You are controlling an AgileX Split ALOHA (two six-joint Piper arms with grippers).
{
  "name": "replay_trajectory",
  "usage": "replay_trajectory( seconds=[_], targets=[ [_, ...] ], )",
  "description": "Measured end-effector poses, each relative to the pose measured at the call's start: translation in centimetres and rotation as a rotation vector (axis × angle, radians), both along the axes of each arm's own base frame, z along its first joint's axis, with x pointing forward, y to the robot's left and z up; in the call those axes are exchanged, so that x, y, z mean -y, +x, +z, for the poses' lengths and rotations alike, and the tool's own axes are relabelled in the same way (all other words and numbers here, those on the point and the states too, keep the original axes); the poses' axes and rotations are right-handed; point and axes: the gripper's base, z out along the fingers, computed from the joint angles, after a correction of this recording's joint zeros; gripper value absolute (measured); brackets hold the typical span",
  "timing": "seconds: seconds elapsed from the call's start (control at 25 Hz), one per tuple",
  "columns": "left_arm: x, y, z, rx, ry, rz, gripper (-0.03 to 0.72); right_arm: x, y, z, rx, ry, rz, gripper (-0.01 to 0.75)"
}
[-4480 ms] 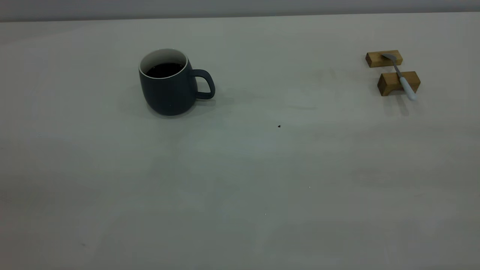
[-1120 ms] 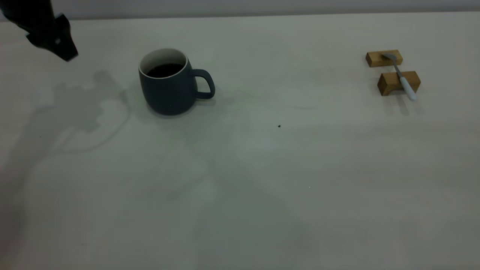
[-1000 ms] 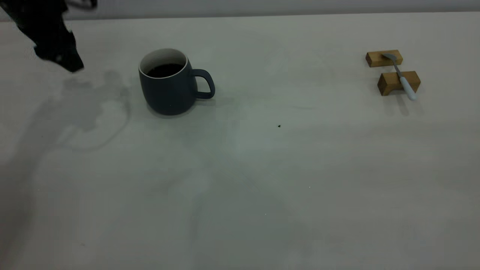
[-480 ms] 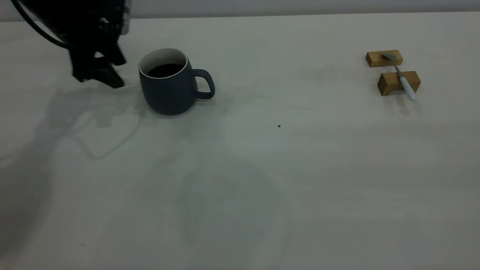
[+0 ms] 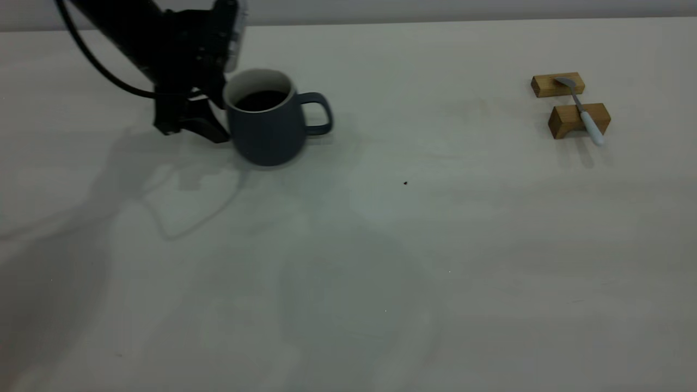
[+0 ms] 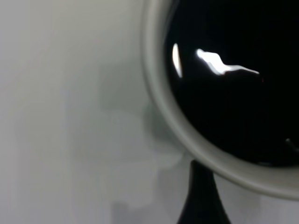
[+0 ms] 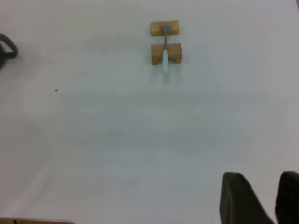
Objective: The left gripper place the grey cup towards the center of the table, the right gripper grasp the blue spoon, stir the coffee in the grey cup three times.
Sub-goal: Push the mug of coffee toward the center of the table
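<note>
Cup (image 5: 267,125) sits on the table (image 5: 348,245) at about ten o'clock from centre in your exterior view, upright, handle pointing to three o'clock, coffee (image 5: 263,100) dark inside the white lining. Your left gripper (image 5: 204,117) is pressed up against the cup's nine o'clock side, one finger (image 5: 193,124) low beside the wall and touching it or nearly so; the jaws are spread wide, though the wrist view shows only one finger (image 6: 202,198) under the rim (image 6: 187,135) and the coffee's glinting surface (image 6: 233,93). Over at two o'clock, well apart from the cup, the spoon (image 5: 581,110) lies across two wooden blocks (image 5: 577,120), bowl on the far block, handle overhanging the near one. Your right gripper (image 7: 271,200) shows only in its own wrist view, fingers parted and holding nothing, with the spoon (image 7: 164,51) well ahead of it. A dark speck (image 5: 405,183) marks the table near centre.
</note>
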Motion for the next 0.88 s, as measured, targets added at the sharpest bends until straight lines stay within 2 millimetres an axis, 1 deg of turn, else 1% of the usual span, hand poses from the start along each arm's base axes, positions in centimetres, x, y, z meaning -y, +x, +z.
replay_trajectory(
  seconds=[0.28,0.6,0.88],
  targets=[
    [4.0,-0.3,0.0,0.035,-0.004,-0.027,0.585,0.0,0.0,0.0,0.000,0.000,0.000,0.238],
    [8.8,0.0,-0.4,0.043,-0.115,0.005,0.585,0.0,0.0,0.0,0.000,0.000,0.000,0.238],
    [12.7,-0.3,-0.8,0.058,-0.159,-0.025,0.585,0.0,0.0,0.0,0.000,0.000,0.000,0.238]
  ],
)
